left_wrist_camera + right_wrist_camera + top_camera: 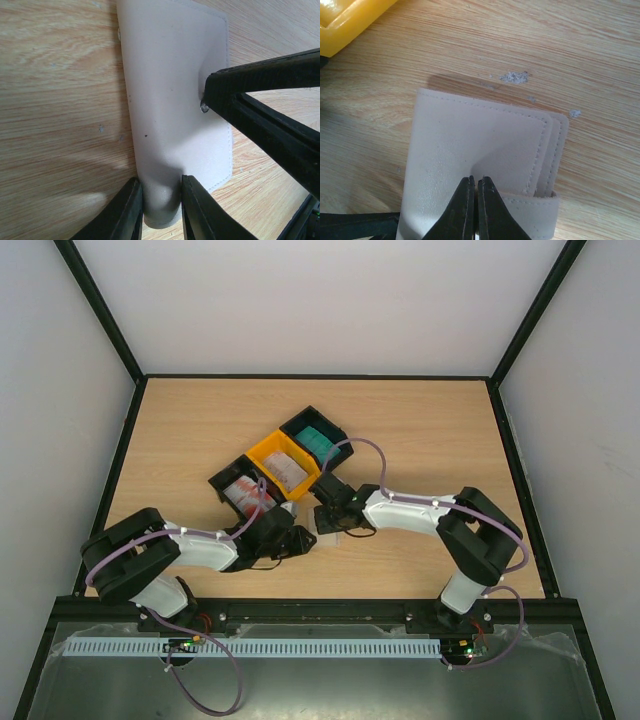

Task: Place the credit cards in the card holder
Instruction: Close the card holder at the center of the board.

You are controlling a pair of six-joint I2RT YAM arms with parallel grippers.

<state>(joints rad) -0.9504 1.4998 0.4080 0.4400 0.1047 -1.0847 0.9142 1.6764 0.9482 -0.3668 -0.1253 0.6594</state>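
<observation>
The beige card holder (170, 100) lies closed on the wooden table, its snap tab (530, 212) wrapped round one edge. My left gripper (161, 200) is part open over the holder's folded edge, one finger on each side. My right gripper (476, 185) is shut, and its tips press down on the holder's cover (470, 140); it shows as a dark wedge (260, 100) in the left wrist view. In the top view both grippers (308, 539) (328, 523) meet at the holder (333, 533). The credit cards rest in the trays: red-blotched (240, 492), white-grey (290, 472), teal (318, 440).
The joined black-yellow-black trays (268, 452) stand just behind the grippers, and the yellow tray's corner (345, 20) shows in the right wrist view. Black rails (320, 376) border the table, with bare wood to the left, right and far side.
</observation>
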